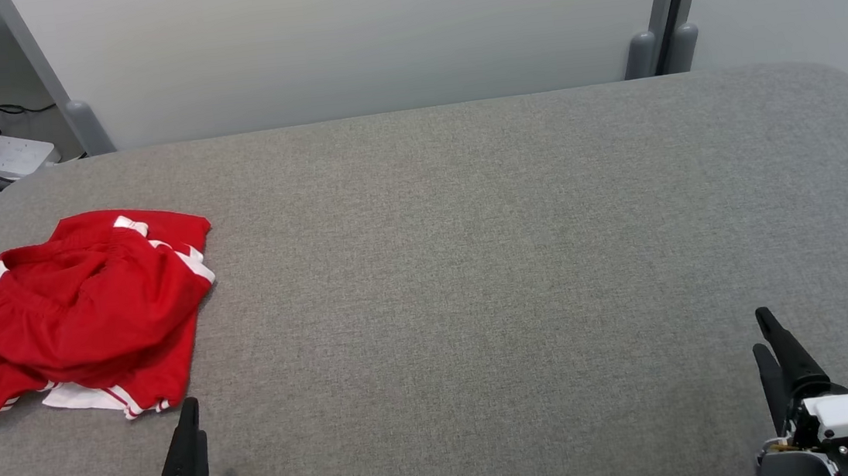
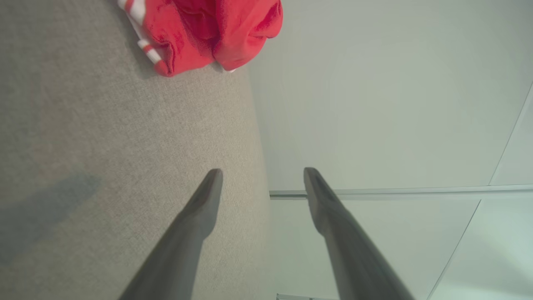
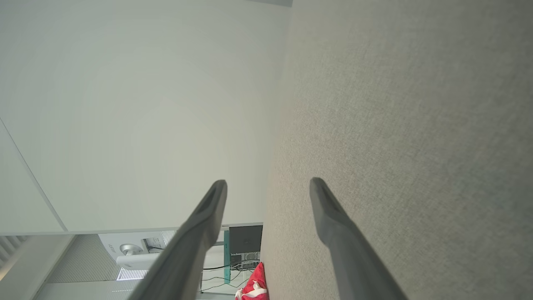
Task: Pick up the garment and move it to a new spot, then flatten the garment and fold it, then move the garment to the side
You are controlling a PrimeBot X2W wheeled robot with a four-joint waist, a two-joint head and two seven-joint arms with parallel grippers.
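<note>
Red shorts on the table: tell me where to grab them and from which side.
Grip the white-striped leg hem at the near right corner of the shorts. It lies flat on the table, sticking out of the crumpled heap, so it probably offers fewer layers to pinch. Come down from the near side with the open left tool, which sits just in front of it.
</note>
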